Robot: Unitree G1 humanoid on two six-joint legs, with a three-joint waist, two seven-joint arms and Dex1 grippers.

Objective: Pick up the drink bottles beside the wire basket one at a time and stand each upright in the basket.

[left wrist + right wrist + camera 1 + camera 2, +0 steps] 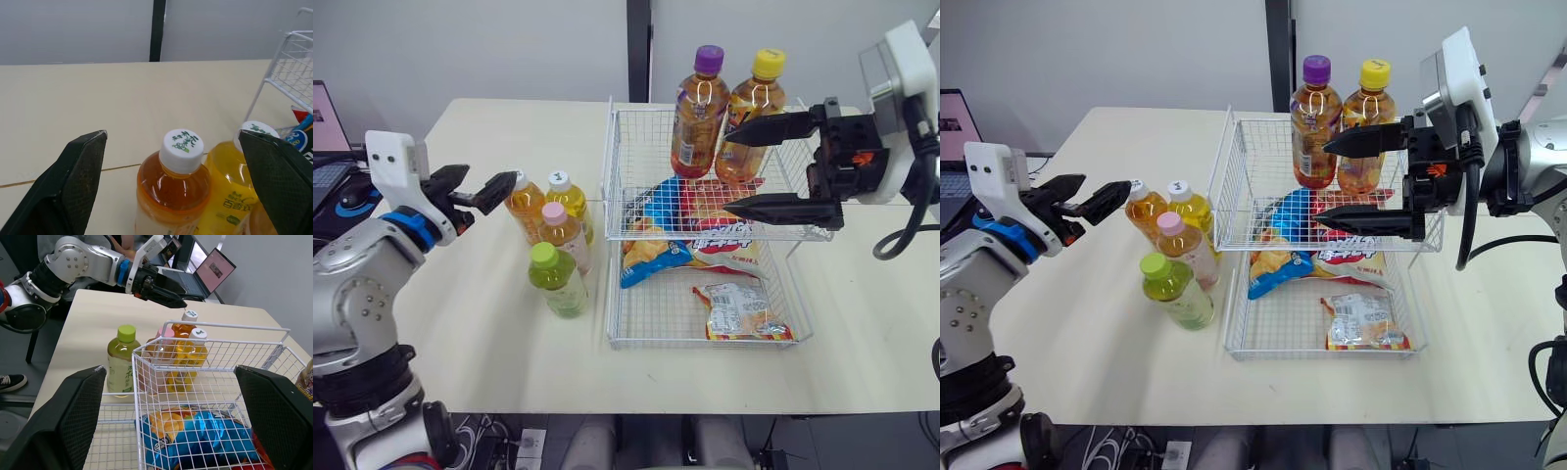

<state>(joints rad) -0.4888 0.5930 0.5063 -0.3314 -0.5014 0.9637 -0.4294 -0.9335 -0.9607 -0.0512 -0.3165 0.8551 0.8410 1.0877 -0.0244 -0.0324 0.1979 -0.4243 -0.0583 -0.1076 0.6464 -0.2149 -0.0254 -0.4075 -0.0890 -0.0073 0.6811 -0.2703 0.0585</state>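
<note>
Bottles (566,240) are standing bunched between the surface's left edge and the basket (609,166). My left pincer (481,186) is hovering released at the orange one (171,191). Closing here, I'm risking clipping the yellow neighbour (230,196) and toppling the bunch.

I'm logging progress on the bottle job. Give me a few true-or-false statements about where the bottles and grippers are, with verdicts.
1. The green-capped bottle stands on the table, outside the wire basket. True.
2. The left gripper is shut on a pink-capped bottle. False: its fingers are open and hold nothing, beside the amber white-capped bottle.
3. The purple-capped bottle and the yellow-capped bottle stand upright in the basket. True.
4. The right gripper grips a bottle. False: its fingers are spread wide and hold nothing.
</note>
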